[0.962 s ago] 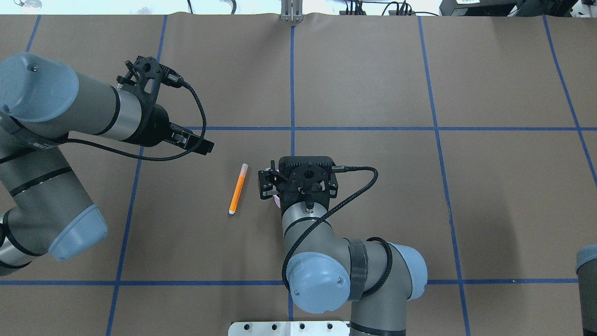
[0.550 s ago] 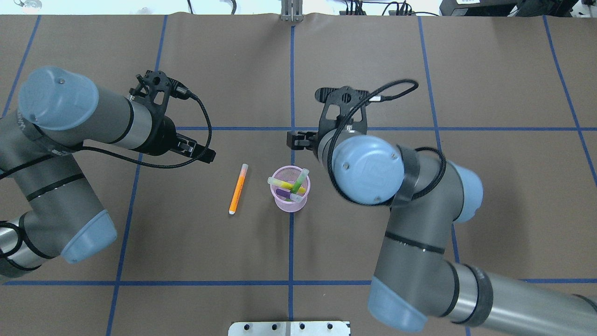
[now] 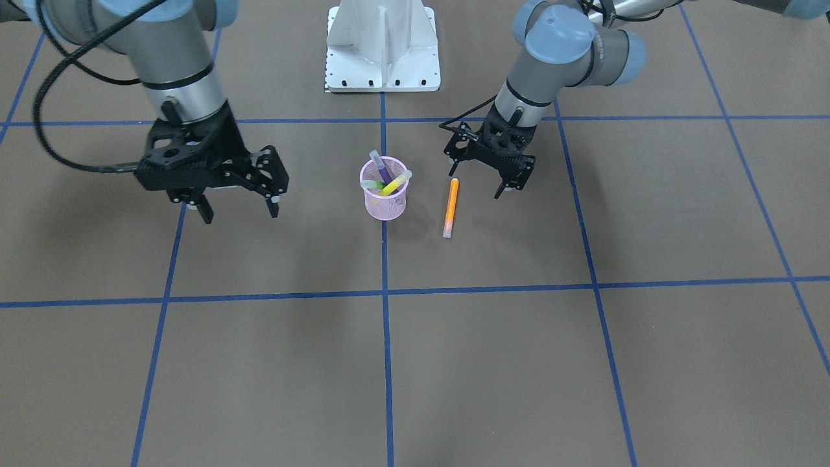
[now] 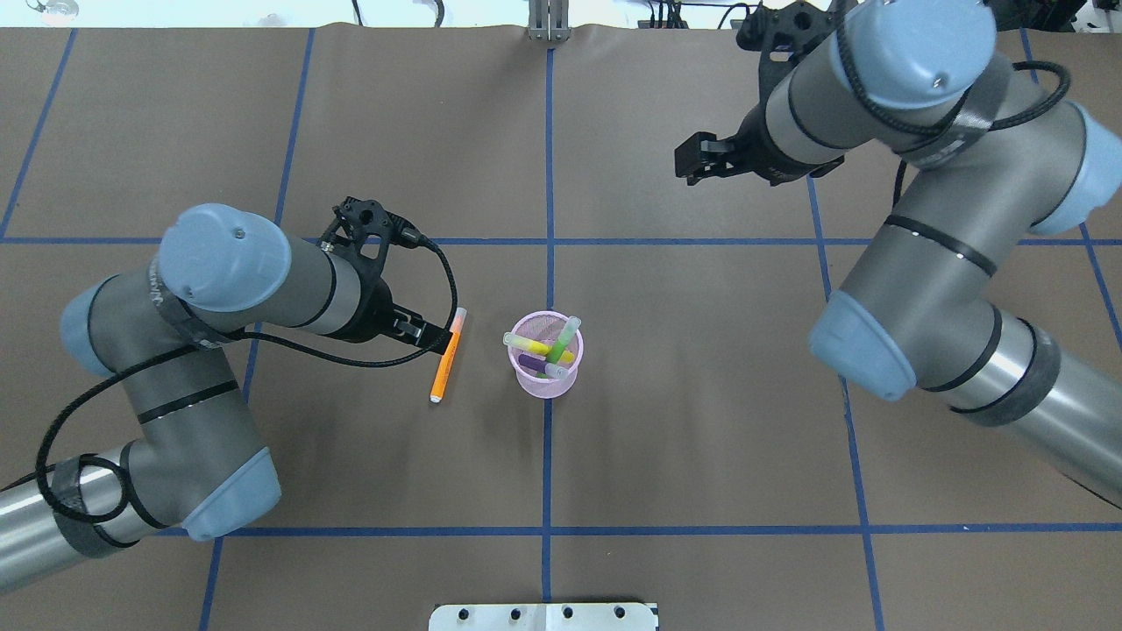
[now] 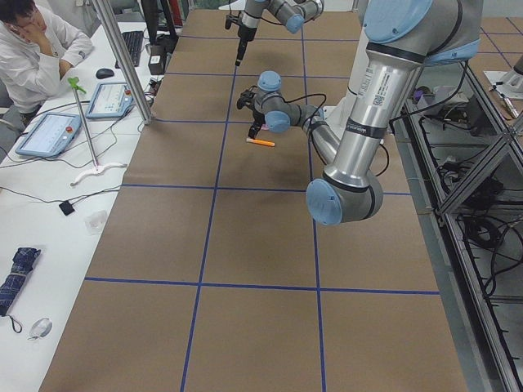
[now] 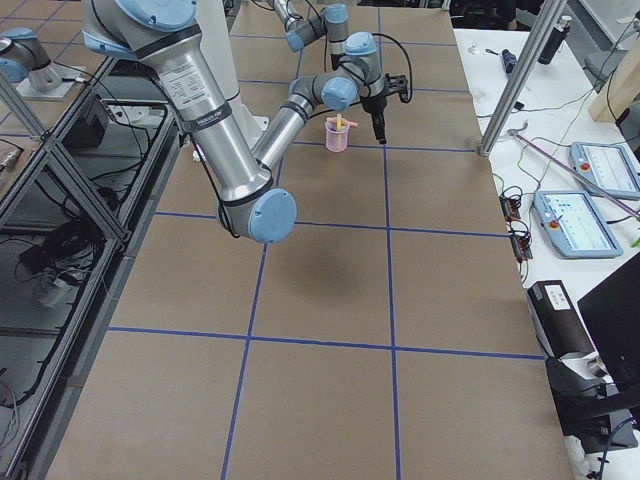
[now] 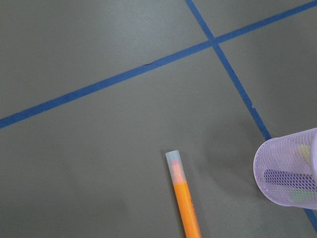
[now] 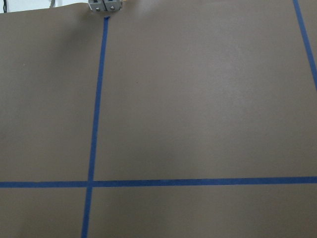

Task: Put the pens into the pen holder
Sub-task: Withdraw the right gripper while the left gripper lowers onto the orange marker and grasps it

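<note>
The pink mesh pen holder (image 4: 545, 377) stands upright at the table's middle and holds the purple (image 3: 382, 170), green (image 4: 561, 343) and yellow pens (image 4: 531, 343). The orange pen (image 4: 445, 361) lies flat on the table just to its left, whitish cap pointing away from the robot. My left gripper (image 3: 475, 183) is open and empty, low over the table beside the pen's cap-side half. The left wrist view shows the orange pen (image 7: 184, 203) and the holder (image 7: 292, 171), not the fingers. My right gripper (image 3: 240, 213) is open and empty, off to the far right of the holder (image 3: 385, 198).
Brown paper with blue tape lines (image 4: 549, 175) covers the table. The robot's base plate (image 3: 382, 58) is at the near edge. An operator (image 5: 37, 57) sits at a side desk with tablets. The right wrist view shows only bare table.
The right arm has lifted off the pen holder and swung away to the far right, uncovering three pens in it. The left gripper has moved down and right to the orange pen.
</note>
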Robot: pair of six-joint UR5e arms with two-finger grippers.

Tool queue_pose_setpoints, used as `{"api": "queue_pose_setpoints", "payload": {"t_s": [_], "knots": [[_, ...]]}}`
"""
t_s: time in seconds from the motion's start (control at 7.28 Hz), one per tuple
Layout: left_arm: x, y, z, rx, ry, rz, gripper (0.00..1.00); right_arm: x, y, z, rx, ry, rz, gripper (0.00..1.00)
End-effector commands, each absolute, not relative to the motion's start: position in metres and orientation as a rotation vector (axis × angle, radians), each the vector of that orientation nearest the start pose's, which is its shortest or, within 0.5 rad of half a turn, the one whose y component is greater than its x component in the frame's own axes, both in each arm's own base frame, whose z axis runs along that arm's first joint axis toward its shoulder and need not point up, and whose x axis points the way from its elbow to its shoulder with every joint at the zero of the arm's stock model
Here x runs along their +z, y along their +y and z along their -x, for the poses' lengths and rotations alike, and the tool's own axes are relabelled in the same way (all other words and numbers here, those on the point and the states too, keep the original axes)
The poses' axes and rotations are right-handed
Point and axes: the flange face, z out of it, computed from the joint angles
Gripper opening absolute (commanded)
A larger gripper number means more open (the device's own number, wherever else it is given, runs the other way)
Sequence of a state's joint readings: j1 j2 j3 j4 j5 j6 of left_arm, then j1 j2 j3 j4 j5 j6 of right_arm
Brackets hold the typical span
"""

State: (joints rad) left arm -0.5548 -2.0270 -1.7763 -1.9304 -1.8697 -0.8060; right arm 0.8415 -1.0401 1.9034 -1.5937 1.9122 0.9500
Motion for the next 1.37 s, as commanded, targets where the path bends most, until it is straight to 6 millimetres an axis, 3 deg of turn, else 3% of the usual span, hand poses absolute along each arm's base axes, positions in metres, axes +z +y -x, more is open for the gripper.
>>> {"api": "queue_pose_setpoints", "payload": {"t_s": [0.0, 0.14, 0.69, 1.24], "knots": [[0.264, -0.428, -0.523, 0.36, 0.951, -0.387, 0.76, 0.249, -0.537, 0.285, -0.014, -0.822, -0.308, 1.0], [0.269, -0.428, -0.526, 0.359, 0.942, -0.381, 0.64, 0.255, -0.537, 0.281, -0.042, -0.822, -0.306, 1.0], [0.283, -0.434, -0.536, 0.355, 0.918, -0.359, 0.51, 0.265, -0.539, 0.274, -0.039, -0.812, -0.301, 1.0], [0.287, -0.429, -0.546, 0.224, 0.914, -0.312, 0.5, 0.269, -0.539, 0.27, -0.038, -0.818, -0.288, 1.0]]}}
